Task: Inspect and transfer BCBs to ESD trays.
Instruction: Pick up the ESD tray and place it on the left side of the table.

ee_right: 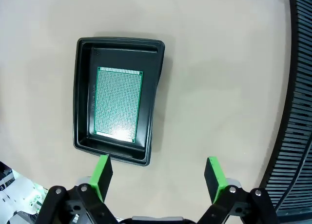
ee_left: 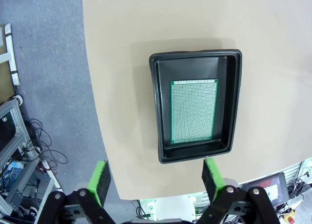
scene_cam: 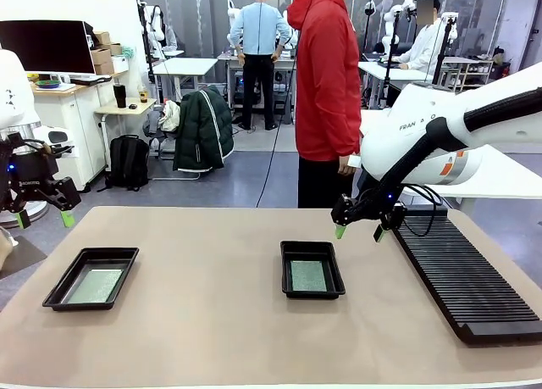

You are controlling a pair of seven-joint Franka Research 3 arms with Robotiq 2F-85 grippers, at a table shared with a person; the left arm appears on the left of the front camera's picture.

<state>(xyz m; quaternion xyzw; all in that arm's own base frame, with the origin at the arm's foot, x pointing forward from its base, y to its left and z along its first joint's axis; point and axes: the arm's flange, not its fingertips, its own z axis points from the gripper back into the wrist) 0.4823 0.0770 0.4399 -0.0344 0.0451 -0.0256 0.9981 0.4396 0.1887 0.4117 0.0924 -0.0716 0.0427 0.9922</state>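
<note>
I see the left gripper [scene_cam: 42, 213] at far left, jaws spread, empty; right gripper [scene_cam: 360, 230] right of centre, likewise. Each tray [scene_cam: 52, 296] [scene_cam: 286, 266], lower left and centre, holds one BCB [scene_cam: 94, 286] [scene_cam: 308, 276]; rack [scene_cam: 461, 275] lower right.

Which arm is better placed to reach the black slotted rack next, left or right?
Right, probably. The right gripper hovers open just beside the slotted rack; the left gripper, also open, hangs at the table's opposite edge.
</note>
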